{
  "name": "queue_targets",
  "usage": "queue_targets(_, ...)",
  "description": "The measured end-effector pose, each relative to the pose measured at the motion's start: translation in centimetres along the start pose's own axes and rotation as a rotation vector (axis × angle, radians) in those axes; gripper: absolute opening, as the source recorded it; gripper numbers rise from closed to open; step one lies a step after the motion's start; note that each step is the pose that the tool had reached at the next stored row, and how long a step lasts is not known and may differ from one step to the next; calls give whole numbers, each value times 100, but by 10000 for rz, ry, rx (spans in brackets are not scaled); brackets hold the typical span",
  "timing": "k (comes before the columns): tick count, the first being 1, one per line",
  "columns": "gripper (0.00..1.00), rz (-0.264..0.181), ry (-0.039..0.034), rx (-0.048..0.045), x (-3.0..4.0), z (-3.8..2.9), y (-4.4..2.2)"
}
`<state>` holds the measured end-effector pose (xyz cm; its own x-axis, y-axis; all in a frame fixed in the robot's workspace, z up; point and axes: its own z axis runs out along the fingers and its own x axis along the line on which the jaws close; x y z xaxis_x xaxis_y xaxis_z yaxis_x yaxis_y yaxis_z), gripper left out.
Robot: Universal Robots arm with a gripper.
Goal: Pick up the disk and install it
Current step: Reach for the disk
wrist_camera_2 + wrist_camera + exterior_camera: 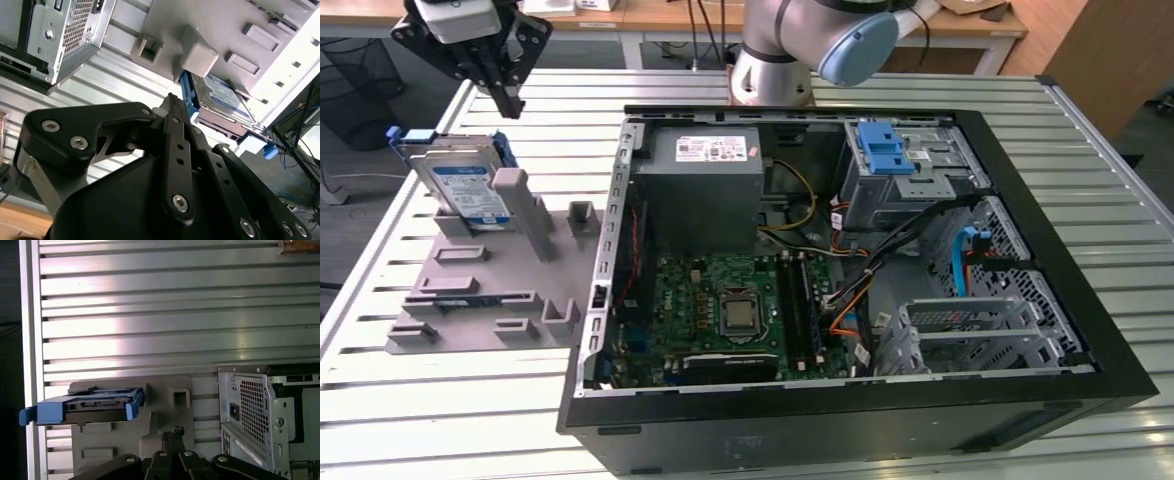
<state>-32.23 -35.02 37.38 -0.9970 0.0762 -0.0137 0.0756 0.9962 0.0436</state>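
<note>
The disk (464, 182) is a silver drive with a white-and-blue label in a blue carrier frame. It stands on edge, leaning in a grey holder (480, 290) at the exterior view's left, beside the open computer case (854, 400). My gripper (503, 100) hangs above and just behind the disk, apart from it, fingers shut with nothing between them. The disk (222, 97) (85, 407) sits to the left of my closed fingertips (172, 102) (173, 432) in the first wrist view and to their right in the second, resting in the grey holder (210, 30) (165, 390).
The case lies open on a slatted metal table (440, 420). Inside it are a grey power-supply box (707, 165), a green motherboard (727, 305), a drive cage with a blue latch (887, 150) and loose cables (907, 250). The arm's base (774, 70) stands behind the case.
</note>
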Motion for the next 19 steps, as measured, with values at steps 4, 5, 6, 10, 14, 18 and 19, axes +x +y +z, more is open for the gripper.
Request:
queue_targets(4, 11, 0, 0, 0, 105, 1, 19)
queue_targets(5, 11, 0, 1, 1, 127, 1, 20)
queue_targets(6, 11, -1, 1, 1, 152, 1, 20)
queue_targets(10, 11, 1, 0, 0, 229, 2, 20)
queue_targets(14, 11, -1, 0, 0, 232, 2, 20)
queue_targets(18, 11, 0, 0, 0, 233, 2, 20)
queue_targets(19, 11, 0, 1, 0, 233, 2, 20)
